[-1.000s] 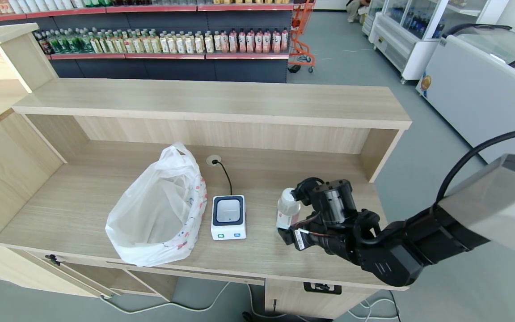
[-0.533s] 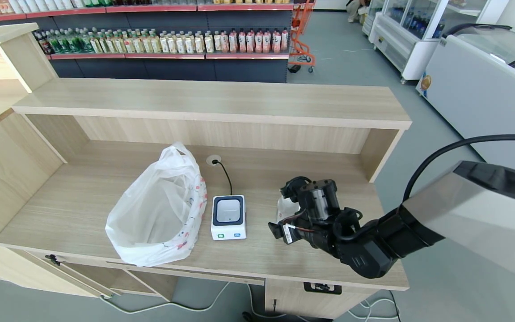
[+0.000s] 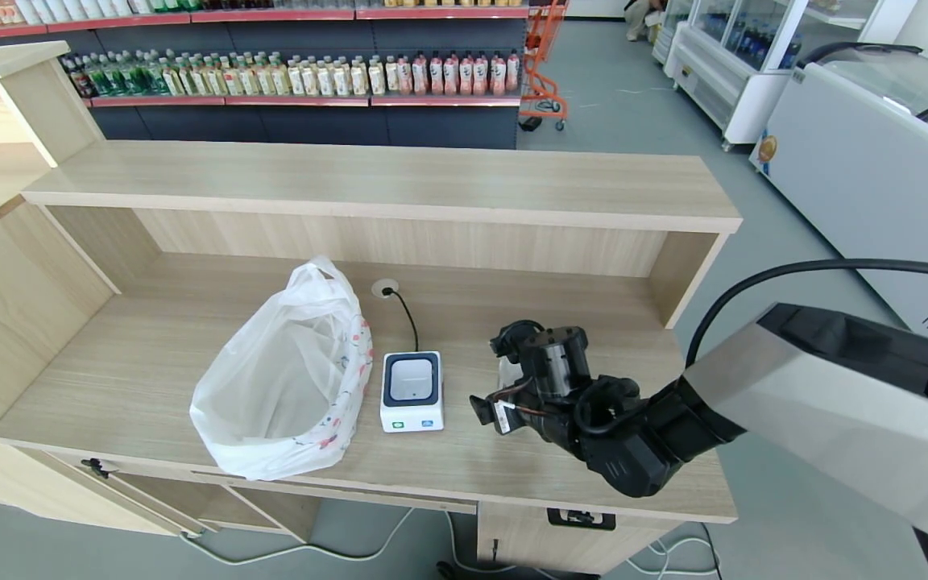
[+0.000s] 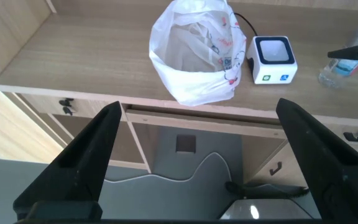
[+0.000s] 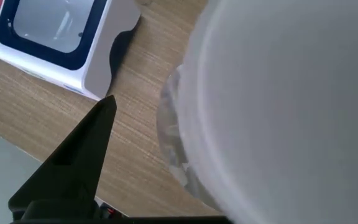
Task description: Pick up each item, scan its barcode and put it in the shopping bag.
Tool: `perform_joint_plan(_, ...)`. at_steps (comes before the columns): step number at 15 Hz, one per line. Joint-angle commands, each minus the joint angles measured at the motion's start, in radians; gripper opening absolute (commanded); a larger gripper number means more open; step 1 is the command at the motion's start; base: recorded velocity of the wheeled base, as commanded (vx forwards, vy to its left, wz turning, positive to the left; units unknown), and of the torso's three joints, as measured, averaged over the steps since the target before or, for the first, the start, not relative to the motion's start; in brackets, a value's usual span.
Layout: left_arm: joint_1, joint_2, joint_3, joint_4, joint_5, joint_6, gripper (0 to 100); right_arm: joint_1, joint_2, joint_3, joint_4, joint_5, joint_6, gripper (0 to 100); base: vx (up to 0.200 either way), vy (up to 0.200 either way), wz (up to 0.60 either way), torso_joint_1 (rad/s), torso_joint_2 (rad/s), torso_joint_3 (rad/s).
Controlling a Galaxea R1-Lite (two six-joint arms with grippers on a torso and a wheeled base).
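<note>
The right gripper point(image 3: 503, 385) is over the surface point(image 3: 134, 379), just beside the scanner point(image 3: 412, 389) on the side away from the shopping bag point(image 3: 287, 379). Its fingers are open at a clear bottle point(image 4: 333, 73). In the head view the wrist hides most of that bottle. The left wrist view, looking down from in front of the surface edge, shows its pale body beside the scanner, and the right wrist view shows it very close against one dark finger. I cannot tell whether it touches the surface. The left gripper point(image 4: 197, 106) hangs in front of the surface edge, its fingers spread wide and holding nothing. The bag stands open beside the scanner.
</note>
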Motion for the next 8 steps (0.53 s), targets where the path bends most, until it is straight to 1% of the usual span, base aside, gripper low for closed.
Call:
perform_joint_plan(1,0.0,0.001,0.0,0.0,0.0,0.0,100,0.004,0.026,-0.006,-0.018,0.002,-0.003,100,0.0,0.0,0.0,0.0,0.0,0.0)
perform_joint_plan(4,0.0,0.001,0.0,-0.002,0.0,0.0,100,0.006,0.063,-0.039,-0.049,0.002,-0.033,100,0.0,0.0,0.0,0.0,0.0,0.0)
perform_joint_plan(8,0.0,0.001,0.0,0.0,0.0,0.0,100,0.003,0.078,-0.086,-0.073,0.002,-0.027,100,0.0,0.0,0.0,0.0,0.0,0.0)
